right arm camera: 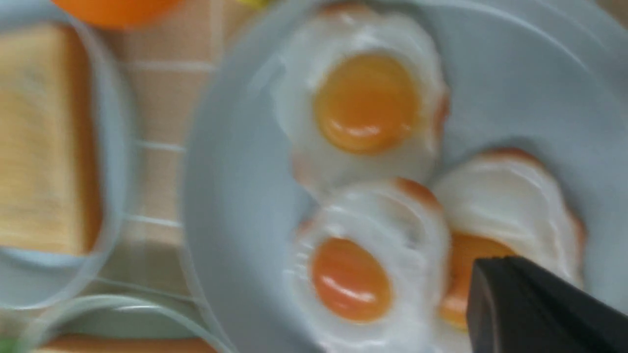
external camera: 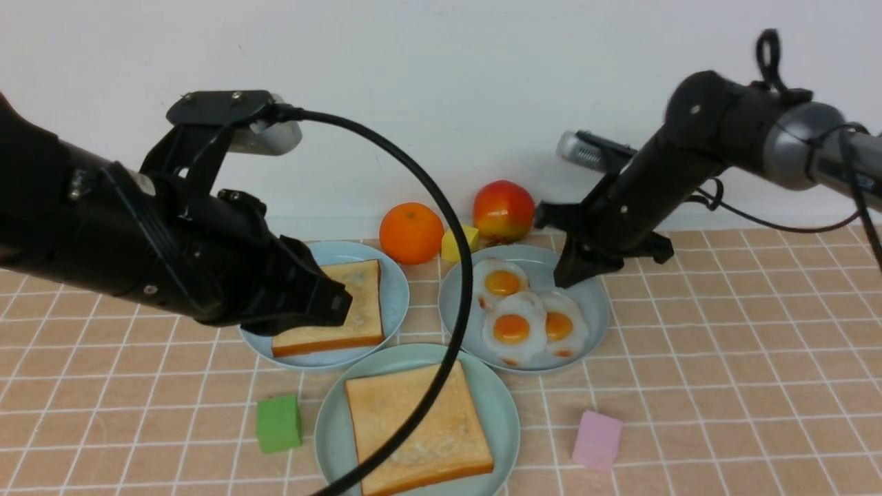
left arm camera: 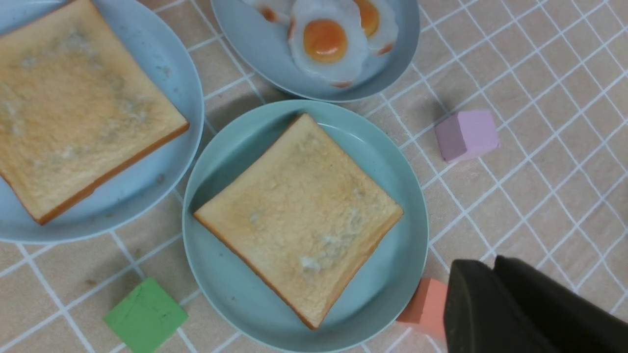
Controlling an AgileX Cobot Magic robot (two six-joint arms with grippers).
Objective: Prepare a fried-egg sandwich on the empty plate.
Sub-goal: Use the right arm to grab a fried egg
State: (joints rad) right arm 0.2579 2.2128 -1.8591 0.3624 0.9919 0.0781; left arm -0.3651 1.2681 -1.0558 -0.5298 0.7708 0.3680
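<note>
A square slice of golden toast (external camera: pixel 417 427) (left arm camera: pixel 299 215) lies on the empty plate (external camera: pixel 501 406) (left arm camera: pixel 397 274), the mint-green one at the front. A second toast slice (external camera: pixel 365 310) (left arm camera: pixel 73 108) lies on the sky-blue plate (external camera: pixel 394 296). My left gripper (external camera: pixel 341 303) (left arm camera: pixel 493 262) hangs over that slice, shut and holding nothing. Three fried eggs (external camera: pixel 511 328) (right arm camera: pixel 351 279) overlap on the grey-blue plate (external camera: pixel 592 303). My right gripper (external camera: pixel 566 281) (right arm camera: pixel 483 267) is low over that plate's far side beside the eggs, jaws together, with nothing seen between them.
An orange (external camera: pixel 411 233), an apple (external camera: pixel 503 210) and a yellow block (external camera: pixel 458 242) sit by the back wall. A green block (external camera: pixel 278 423), a pink block (external camera: pixel 597 439) and a salmon block (left arm camera: pixel 427 306) lie round the mint plate. The left arm's cable (external camera: pixel 455 275) arcs across the plates.
</note>
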